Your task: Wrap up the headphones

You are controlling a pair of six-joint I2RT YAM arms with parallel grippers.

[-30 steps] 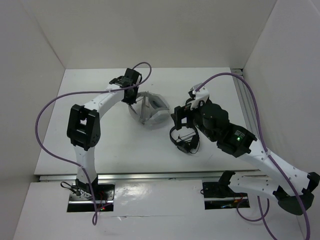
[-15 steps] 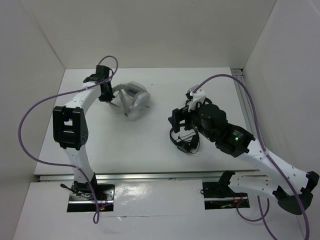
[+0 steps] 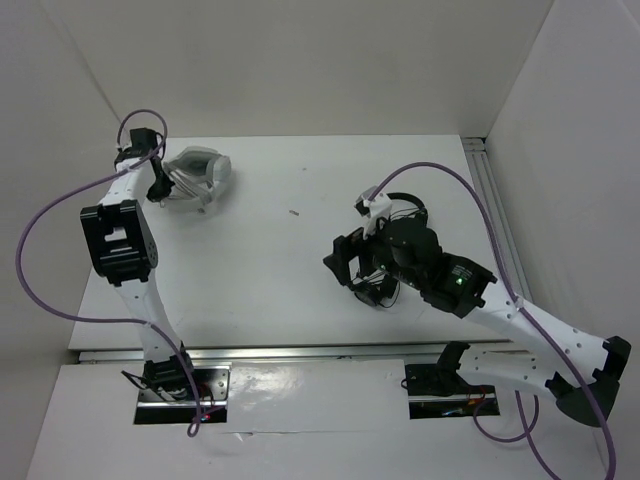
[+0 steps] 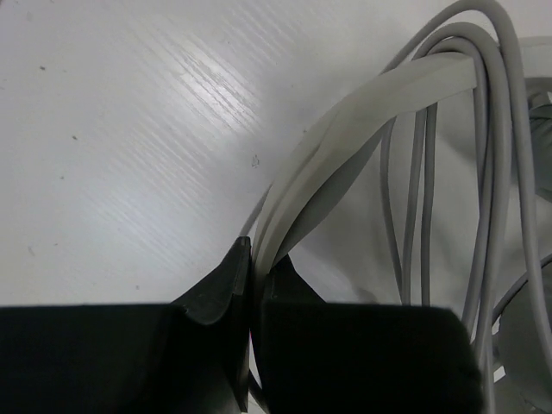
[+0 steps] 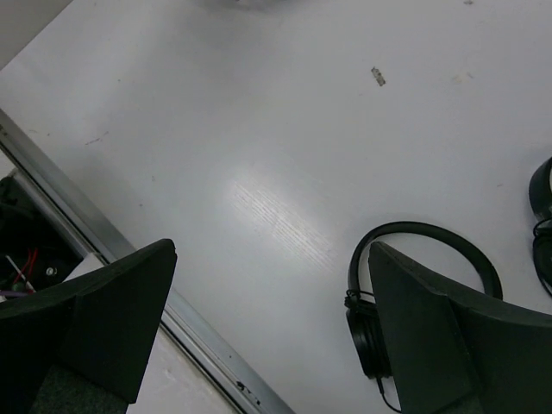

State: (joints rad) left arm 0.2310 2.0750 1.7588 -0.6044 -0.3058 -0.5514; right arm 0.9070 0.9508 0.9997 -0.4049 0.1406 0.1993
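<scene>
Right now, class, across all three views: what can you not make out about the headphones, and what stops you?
- Top view: the cable of the grey headphones is too small to trace.
- Left wrist view: their earcups are cut off at the right edge; the left fingers hide what exactly they pinch.
- Top view: the right arm covers most of one black pair.
- Right wrist view: the second black pair is cut by the right edge.

The left arm (image 3: 118, 240) and right arm (image 3: 520, 320) have white links with boxy black joint housings. A purple cable (image 3: 437, 166) loops along each, and a green light (image 3: 460, 281) glows right of centre.
</scene>
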